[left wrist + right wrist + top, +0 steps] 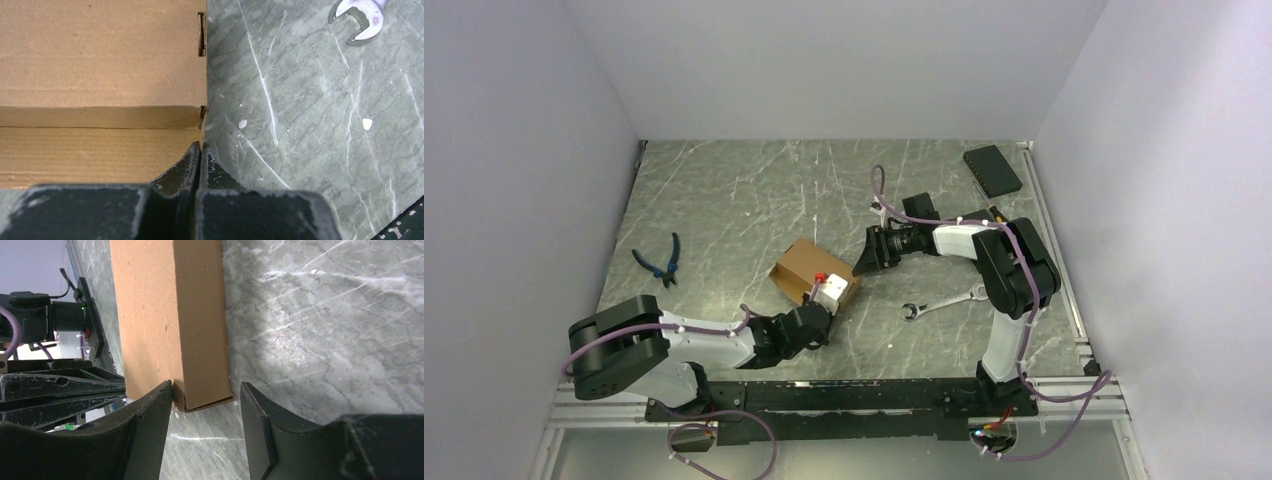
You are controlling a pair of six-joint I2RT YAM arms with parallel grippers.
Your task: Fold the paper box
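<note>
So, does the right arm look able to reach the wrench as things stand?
Probably yes: the wrench lies uncovered beside that arm, and the right gripper is open, merely straddling the paper box corner.

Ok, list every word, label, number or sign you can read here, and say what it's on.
No text reads in any view.
paper box: plain brown card, no print.
wrench: any stamp on it is too small to read.
black pad: no marking shows.
pliers: no marking shows.
</note>
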